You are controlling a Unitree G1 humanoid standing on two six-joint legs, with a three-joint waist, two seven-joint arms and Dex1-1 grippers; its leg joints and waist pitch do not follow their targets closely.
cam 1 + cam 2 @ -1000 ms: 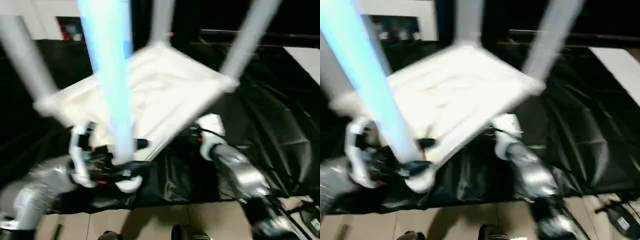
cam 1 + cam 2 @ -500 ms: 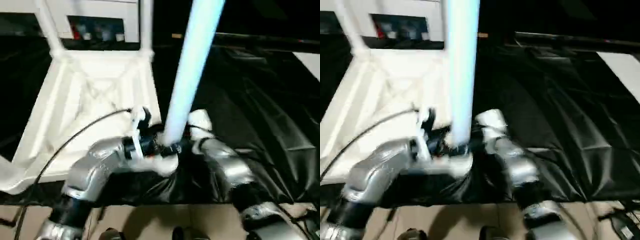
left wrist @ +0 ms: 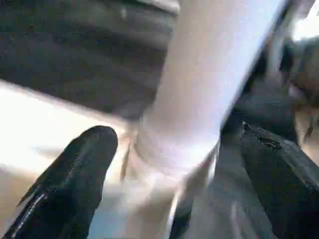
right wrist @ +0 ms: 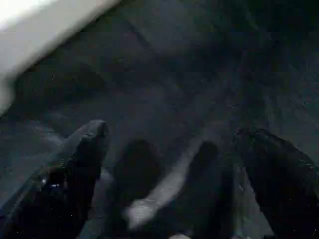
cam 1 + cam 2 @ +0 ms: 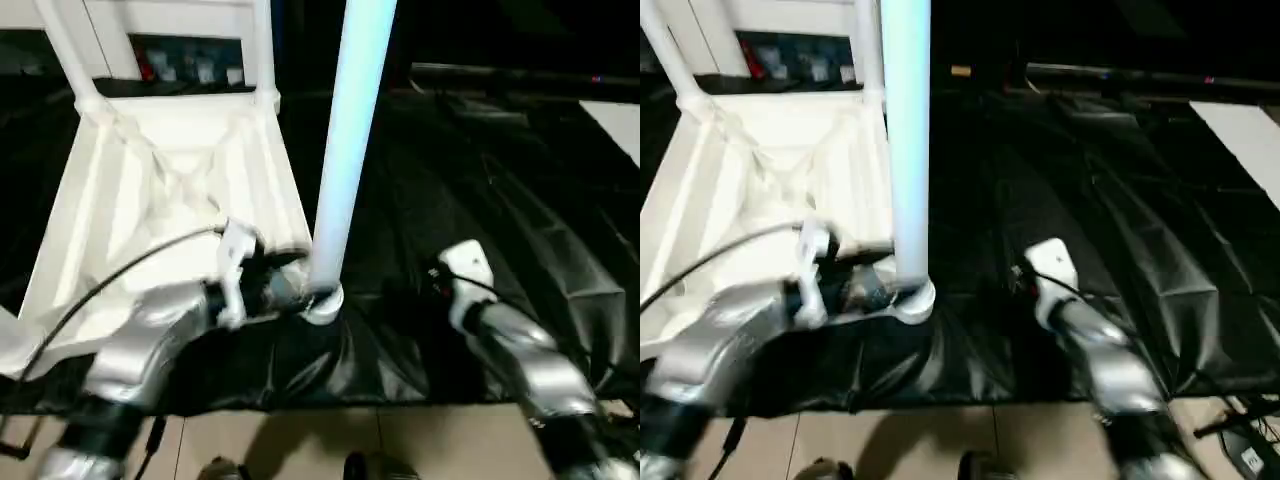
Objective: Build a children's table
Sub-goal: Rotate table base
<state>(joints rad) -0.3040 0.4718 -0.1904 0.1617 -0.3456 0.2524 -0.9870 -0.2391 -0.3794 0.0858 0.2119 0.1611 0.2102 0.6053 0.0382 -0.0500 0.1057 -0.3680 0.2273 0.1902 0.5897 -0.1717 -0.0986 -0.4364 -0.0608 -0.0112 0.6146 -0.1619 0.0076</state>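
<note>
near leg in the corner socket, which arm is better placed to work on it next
Left. The left gripper has its jaws open either side of the near leg where it enters the tabletop corner socket. The right gripper, jaws open, faces only the black sheet, apart from the leg.

A crumpled black sheet covers the work table. The upturned white tabletop lies directly on it, ribbed side up. Pale floor tiles show at the sheet's near edge.
</note>
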